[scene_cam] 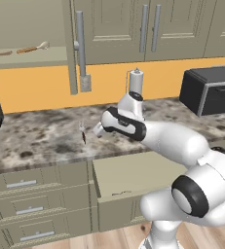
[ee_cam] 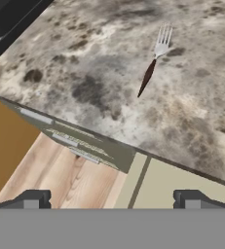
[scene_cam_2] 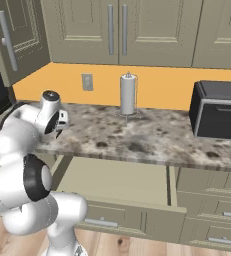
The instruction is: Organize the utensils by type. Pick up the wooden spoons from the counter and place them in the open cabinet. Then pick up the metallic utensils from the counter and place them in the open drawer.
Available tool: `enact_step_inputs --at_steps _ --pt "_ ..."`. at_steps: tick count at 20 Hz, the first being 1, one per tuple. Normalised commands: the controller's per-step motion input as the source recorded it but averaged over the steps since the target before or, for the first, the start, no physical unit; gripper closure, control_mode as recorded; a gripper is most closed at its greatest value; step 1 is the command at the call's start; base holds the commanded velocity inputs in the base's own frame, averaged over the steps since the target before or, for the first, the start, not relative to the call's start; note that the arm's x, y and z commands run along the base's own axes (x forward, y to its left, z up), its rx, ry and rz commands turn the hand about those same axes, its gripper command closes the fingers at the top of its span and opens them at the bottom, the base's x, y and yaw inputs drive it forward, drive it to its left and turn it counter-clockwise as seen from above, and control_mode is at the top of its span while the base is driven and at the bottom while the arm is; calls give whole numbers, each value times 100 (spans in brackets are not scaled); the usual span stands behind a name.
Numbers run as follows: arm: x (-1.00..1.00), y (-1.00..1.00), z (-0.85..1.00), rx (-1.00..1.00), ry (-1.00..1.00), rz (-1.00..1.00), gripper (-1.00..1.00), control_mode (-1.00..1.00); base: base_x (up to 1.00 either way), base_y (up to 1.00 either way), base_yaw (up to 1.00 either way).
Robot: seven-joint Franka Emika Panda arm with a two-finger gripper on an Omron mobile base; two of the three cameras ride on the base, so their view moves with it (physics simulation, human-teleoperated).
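Reference landmark: the fork (scene_cam: 83,132), lying flat on the counter (scene_cam: 41,136) near its front edge, silver tines toward the wall.

Upper left of the fork, two wooden spoons (scene_cam: 16,50) lie on the shelf of the open cabinet (scene_cam: 26,58). Just right of the fork, the gripper (scene_cam: 97,130) hovers above the counter; its fingers stand wide apart, holding nothing. Below and right of the fork, the drawer (scene_cam: 133,170) is pulled out; a thin utensil (scene_cam: 119,193), too small to identify, lies inside near its front. Farther right stand a paper towel holder (scene_cam: 135,82) and a black toaster oven (scene_cam: 209,90).
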Motion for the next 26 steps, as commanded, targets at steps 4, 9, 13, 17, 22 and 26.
enact_step_inputs --at_steps 4,9,13,17,22,26 --pt "25 0 -15 0 0 0 -100 -100 0 0 0" --pt "32 7 -13 0 0 0 -100 -100 0 0 0" --pt "31 22 -20 0 0 0 -100 -100 0 0 0" --pt "32 20 -27 0 0 0 -100 -100 0 0 0" --pt "31 17 -31 -1 0 0 -100 -100 0 0 0" --pt "26 21 -26 -5 0 0 -100 -100 0 0 0"
